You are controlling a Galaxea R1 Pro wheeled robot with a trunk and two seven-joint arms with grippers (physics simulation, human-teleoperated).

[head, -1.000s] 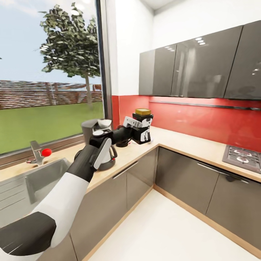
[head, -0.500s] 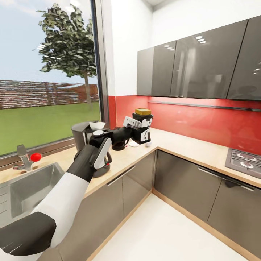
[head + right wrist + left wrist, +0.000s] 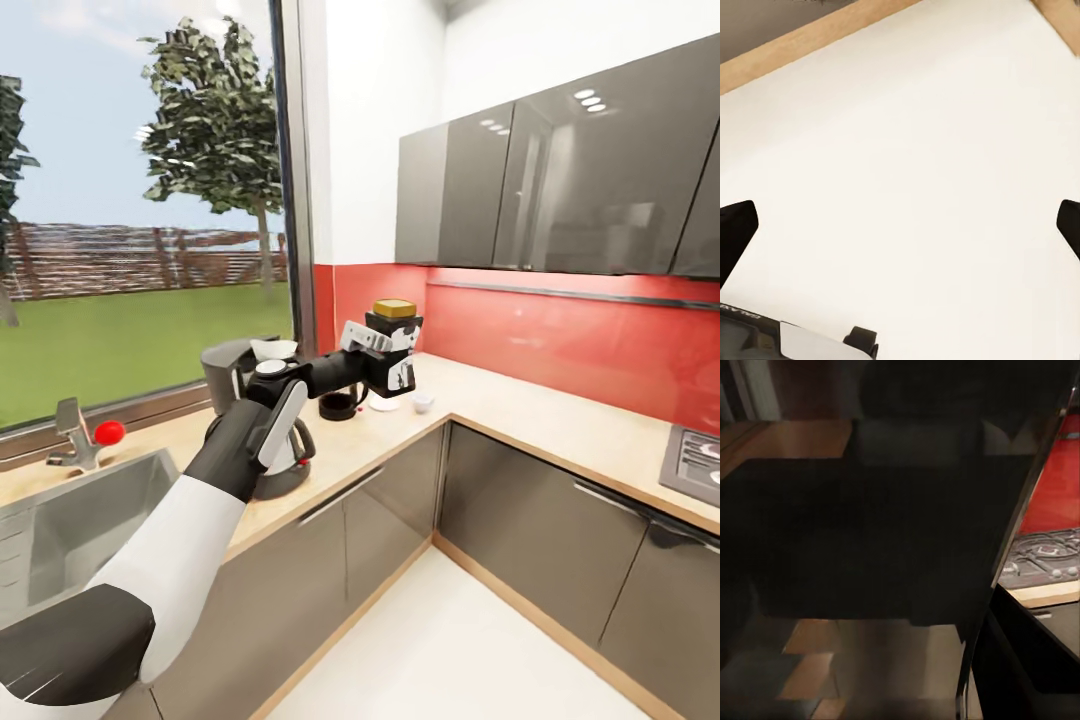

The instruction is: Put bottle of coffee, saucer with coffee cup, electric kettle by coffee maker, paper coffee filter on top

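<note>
Coffee jar [image 3: 394, 345] clamped in left gripper [image 3: 392, 360], held upright above countertop [image 3: 500, 400]; coffee maker [image 3: 250, 385] behind gripper, near window. Jar best kept level, lowered beside maker. Right gripper [image 3: 900, 225] spread wide over floor [image 3: 915, 150]

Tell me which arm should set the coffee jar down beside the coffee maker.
Left. Its tool already grips the coffee jar, held above the countertop near the coffee maker. The right tool is open and faces bare white floor.
</note>
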